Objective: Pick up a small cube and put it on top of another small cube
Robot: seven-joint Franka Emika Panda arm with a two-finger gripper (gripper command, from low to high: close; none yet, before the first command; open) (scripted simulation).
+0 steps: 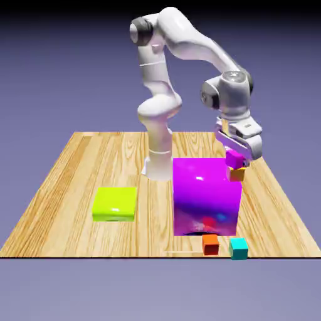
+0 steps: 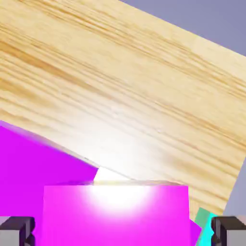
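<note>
the gripper [image 2: 123,231] is standing open around the magenta cube [image 1: 235,158], its tips showing a gap at either side and grasping nothing. the cube is resting on the yellow-topped orange cube [image 1: 236,174], toward the table's [image 1: 44,232] edge at the exterior view's right and overlapping the purple block [image 1: 204,194] in that view; what is bearing the lower cube, i cannot tell. the pink one is looking light, stiff and hardly fragile, though its smooth faces may be prone to slipping. if it is needing another grip, two opposite upright faces at mid-height are offering the best hold. the stacking is seeming done; a straight lift away is risking least, while a sideways brush could be toppling it.
</note>
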